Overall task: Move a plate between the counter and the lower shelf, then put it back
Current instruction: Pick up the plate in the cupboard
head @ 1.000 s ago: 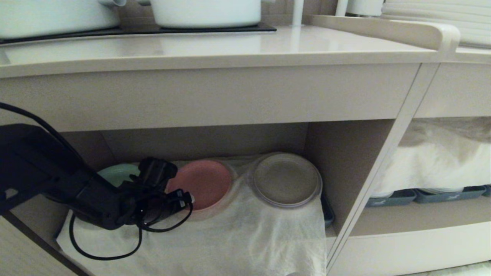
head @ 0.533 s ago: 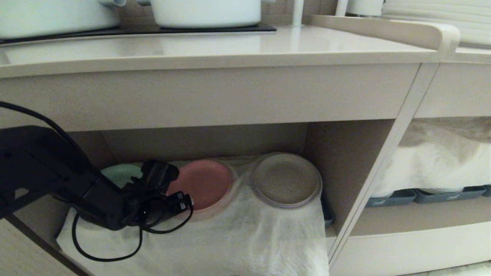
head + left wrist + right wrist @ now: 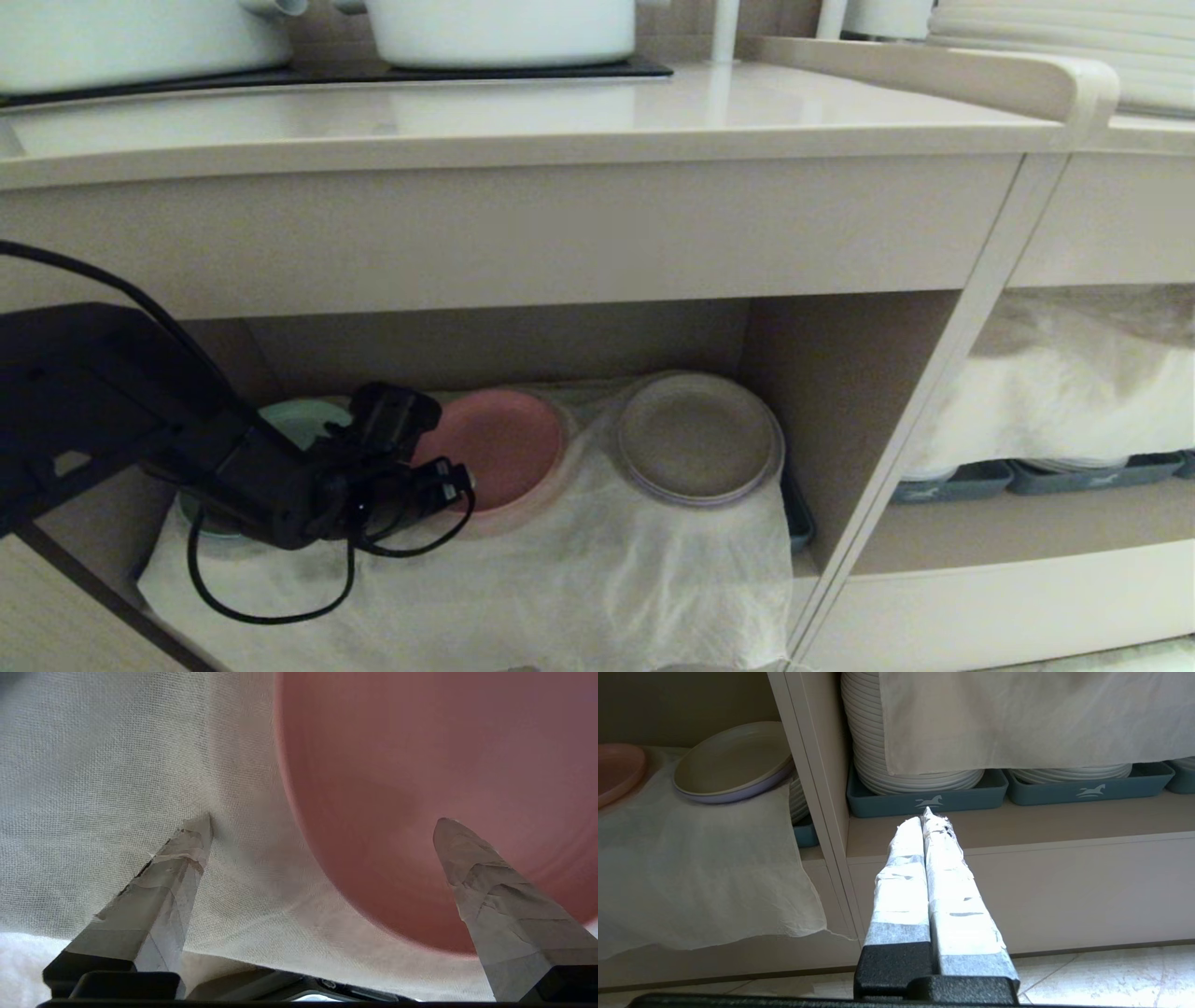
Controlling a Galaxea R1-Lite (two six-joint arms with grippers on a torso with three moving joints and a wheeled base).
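Observation:
The pink plate lies flat on the white cloth of the lower shelf, below the beige counter. My left gripper reaches into the cubby at the plate's near left edge. In the left wrist view the left gripper is open. One taped finger stands over the cloth and the other over the plate, so the rim lies between them with nothing gripped. The right gripper is shut and empty, low in front of the neighbouring compartment. The plate shows at that view's edge.
A green plate lies left of the pink one, partly behind my left arm. A brown-grey plate lies to its right. White pots stand on the hob. Grey trays of stacked white plates fill the wider compartment.
My left arm has crept a little further right and into the cubby toward the pink plate, uncovering more of the green plate. The plates have not moved.

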